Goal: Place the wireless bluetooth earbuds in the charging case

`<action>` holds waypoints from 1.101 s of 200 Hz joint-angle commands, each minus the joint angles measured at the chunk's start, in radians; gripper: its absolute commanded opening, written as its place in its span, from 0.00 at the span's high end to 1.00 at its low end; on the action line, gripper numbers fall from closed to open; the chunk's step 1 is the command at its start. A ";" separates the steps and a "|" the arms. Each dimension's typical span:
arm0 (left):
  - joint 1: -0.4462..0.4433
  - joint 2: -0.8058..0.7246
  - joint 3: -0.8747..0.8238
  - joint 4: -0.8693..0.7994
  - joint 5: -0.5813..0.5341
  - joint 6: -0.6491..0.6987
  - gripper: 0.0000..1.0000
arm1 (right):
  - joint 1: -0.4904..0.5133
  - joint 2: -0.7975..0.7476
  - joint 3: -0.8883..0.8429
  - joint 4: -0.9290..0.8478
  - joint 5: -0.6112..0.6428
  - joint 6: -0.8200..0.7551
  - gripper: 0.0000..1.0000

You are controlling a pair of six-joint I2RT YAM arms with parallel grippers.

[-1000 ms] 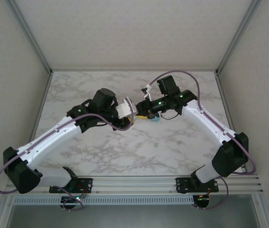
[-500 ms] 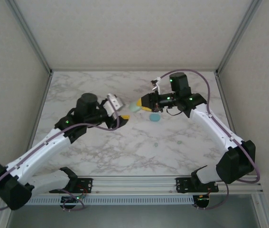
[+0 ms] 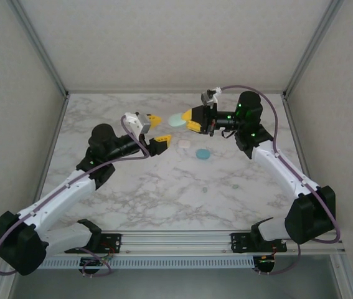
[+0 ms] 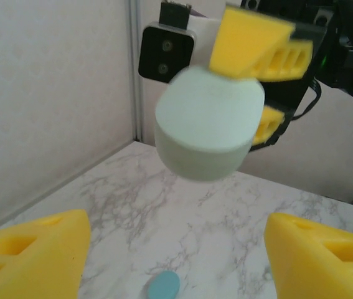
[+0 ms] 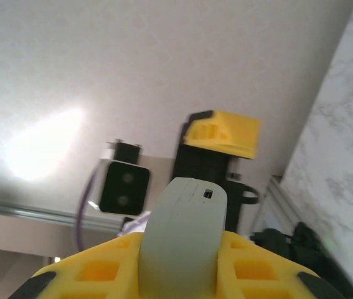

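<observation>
The right tool (image 3: 186, 121) is clamped on a smooth, rounded, pale green charging case (image 4: 207, 131), held above the desk (image 3: 132, 187). The left tool (image 3: 156, 130) stands wide open and empty.

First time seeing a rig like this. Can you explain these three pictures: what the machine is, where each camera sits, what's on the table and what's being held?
These are two robot arms bolted at the near edge of a marble table, each ending in a two-finger gripper with yellow fingers. The wide picture looks down from above and behind the arms. The other two come from a small camera on each wrist, looking past that arm's own fingers. The right gripper is shut on a pale green rounded case, lifted clear of the table. The left gripper faces it, open and holding nothing. On the table lie a blue round piece and a whitish piece beside it, plus tiny bits nearer the arms, too small to identify.
</observation>
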 commanded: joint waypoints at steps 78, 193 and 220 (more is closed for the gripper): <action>-0.037 0.115 0.082 0.240 0.061 -0.067 0.33 | 0.028 0.060 -0.054 0.275 0.018 0.268 0.84; -0.046 0.117 0.103 0.200 0.073 -0.057 0.68 | 0.037 0.097 -0.095 0.403 0.033 0.353 0.81; -0.047 0.103 0.138 0.055 0.086 0.020 0.75 | 0.036 0.041 -0.040 -0.015 0.021 0.039 0.70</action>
